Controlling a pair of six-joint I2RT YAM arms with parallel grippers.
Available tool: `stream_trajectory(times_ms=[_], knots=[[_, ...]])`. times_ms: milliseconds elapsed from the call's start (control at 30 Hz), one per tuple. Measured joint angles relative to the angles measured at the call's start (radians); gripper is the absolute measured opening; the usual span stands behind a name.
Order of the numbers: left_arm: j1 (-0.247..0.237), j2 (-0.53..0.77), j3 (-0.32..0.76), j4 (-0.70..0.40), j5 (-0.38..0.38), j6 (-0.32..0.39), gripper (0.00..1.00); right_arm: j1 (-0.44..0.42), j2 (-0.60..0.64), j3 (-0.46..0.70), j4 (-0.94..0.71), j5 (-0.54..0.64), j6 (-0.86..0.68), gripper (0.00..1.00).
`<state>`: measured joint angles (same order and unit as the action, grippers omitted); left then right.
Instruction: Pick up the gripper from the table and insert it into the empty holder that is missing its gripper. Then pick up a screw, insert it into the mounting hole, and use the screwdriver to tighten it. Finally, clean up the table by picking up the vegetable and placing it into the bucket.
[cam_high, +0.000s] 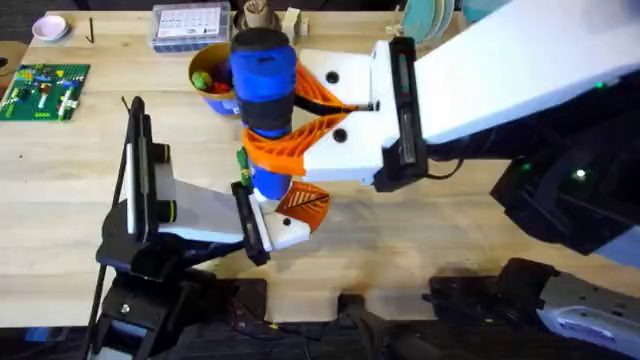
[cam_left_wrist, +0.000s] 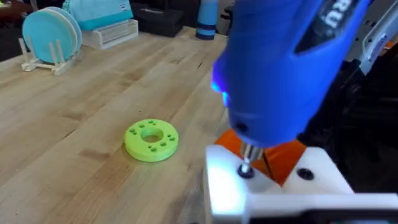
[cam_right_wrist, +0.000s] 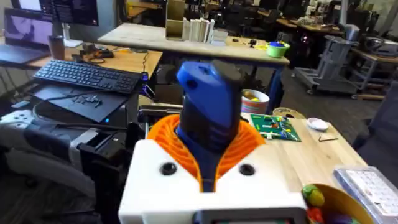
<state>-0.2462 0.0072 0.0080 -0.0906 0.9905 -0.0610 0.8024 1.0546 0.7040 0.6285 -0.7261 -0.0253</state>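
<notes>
- Overhead: your right gripper (cam_high: 300, 130) has its white fingers with orange ribbed pads clamped on the blue screwdriver (cam_high: 263, 85), held upright over the middle of the table. Just below it, is your left gripper's own white holder (cam_high: 288, 232), whose orange gripper wedge (cam_high: 303, 203) looks already seated. A sliver of the green vegetable (cam_high: 241, 157) shows beside the screwdriver, not yet cleared. The bucket (cam_high: 212, 75) sits just behind the screwdriver, toys inside.
- Left wrist: the screwdriver (cam_left_wrist: 283, 68) points down, its metal tip (cam_left_wrist: 246, 158) resting on a screw head (cam_left_wrist: 246, 172) in the white holder (cam_left_wrist: 261, 186). A second dark hole (cam_left_wrist: 305, 174) lies beside it. The orange wedge (cam_left_wrist: 283, 155) sits just behind the tip. A bright green disc (cam_left_wrist: 151, 139) lies on the table nearby; ignore it.
- Right wrist: the screwdriver (cam_right_wrist: 208, 118) sits clamped between your orange pads (cam_right_wrist: 249, 140). The bucket rim (cam_right_wrist: 339, 202) shows at the corner, fruit inside.
- Progress, as I judge it: insertion done, screw placed, tightening under way. You cannot tell whether the screw is fully home. The vegetable into the bucket remains.
</notes>
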Motion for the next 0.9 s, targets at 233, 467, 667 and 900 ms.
stream_trajectory(times_ms=[233,467,667,900], knots=[[0.0,0.0,0.0,0.0,0.0,0.0,0.004,0.0,0.0,0.0,0.0,0.0,-0.01,0.066],[0.0,0.0,0.0,0.0,0.0,0.0,0.004,0.0,0.0,0.0,0.0,0.0,-0.013,0.065],[0.0,0.0,0.0,0.0,0.0,0.0,0.004,0.0,-0.009,0.0,-0.002,0.0,-0.013,0.065],[0.0,0.0,0.0,0.0,0.0,0.0,0.004,0.0,-0.018,0.0,-0.026,0.0,-0.013,0.065]])
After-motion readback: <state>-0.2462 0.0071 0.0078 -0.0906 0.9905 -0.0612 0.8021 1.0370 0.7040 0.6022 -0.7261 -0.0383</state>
